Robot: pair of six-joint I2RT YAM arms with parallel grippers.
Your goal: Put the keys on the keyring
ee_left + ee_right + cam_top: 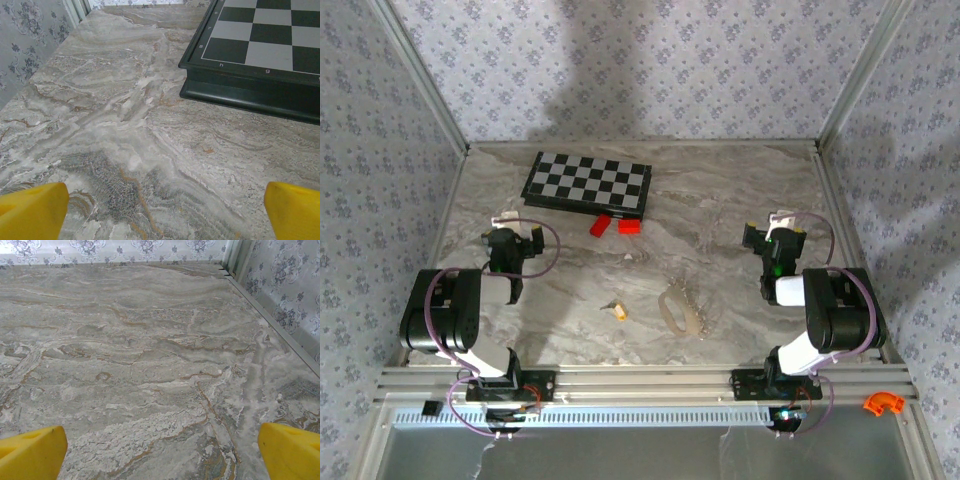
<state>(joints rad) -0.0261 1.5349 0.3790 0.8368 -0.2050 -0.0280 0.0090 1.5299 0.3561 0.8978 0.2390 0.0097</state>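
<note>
Grey marbled table (740, 190) holding a chessboard (588, 183) (far left), two red blocks (600, 226) beside it, a tiny key (618, 310) and pale keyring (678, 308) nearer.

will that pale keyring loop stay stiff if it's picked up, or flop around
Probably floppy: the keyring is a thin pale loop lying flat on the table, with a whitish tangle that would likely dangle. It looks light, so a push may just slide it.

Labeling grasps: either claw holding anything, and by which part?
Nothing held. Left claw and right claw both open, empty; tiny yellow-headed key and pale beige keyring lie on marbled table.
</note>
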